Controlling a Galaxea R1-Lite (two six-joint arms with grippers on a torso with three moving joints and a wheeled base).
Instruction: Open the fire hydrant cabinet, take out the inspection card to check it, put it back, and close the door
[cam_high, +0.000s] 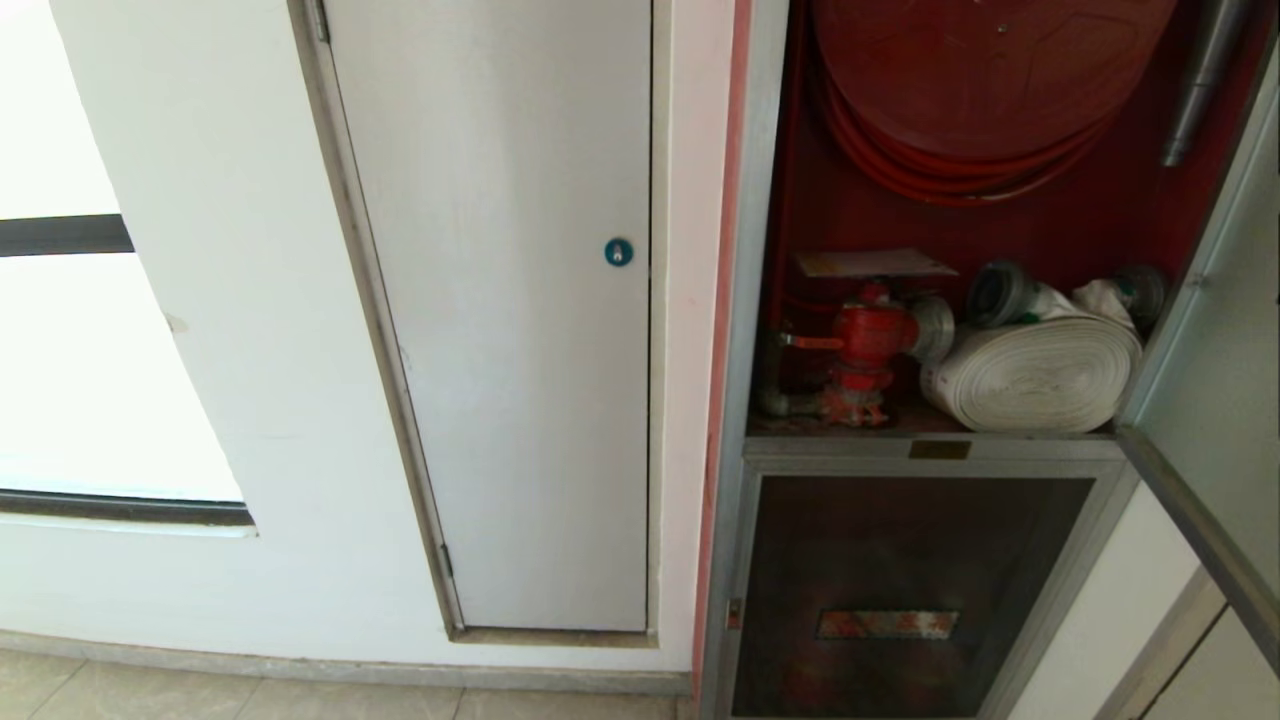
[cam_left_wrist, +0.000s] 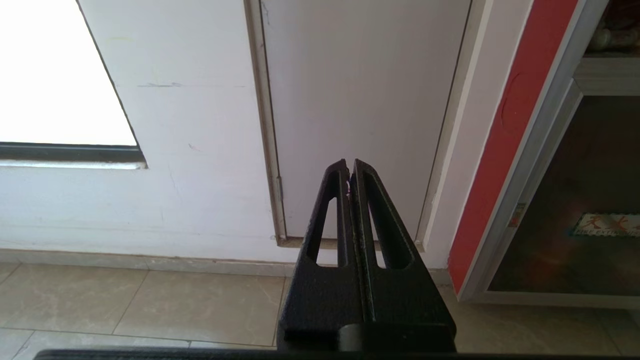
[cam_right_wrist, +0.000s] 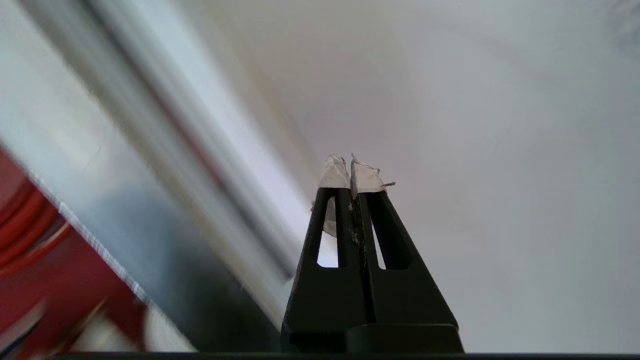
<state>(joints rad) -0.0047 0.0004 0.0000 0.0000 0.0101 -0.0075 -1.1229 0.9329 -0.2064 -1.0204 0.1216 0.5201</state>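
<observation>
The fire hydrant cabinet stands open, its door swung beside the right gripper, fingers clenched, empty. The inspection card lies far off on the valve; thin, bendy, slippery, so pinch its edge.

Surface and material findings, fire hydrant cabinet and surrounds.
Tall cabinet: brushed silver aluminium frame, matt red painted interior. Round red hose reel: smooth, faintly glossy. Flat-rolled white hose: woven cloth, ribbed. Red valve: painted metal. Plain white panel door: matt, lightly scuffed. Beige floor tiles: smooth, low sheen. Black right gripper: matt plastic, tips wrapped in frayed white tape.
</observation>
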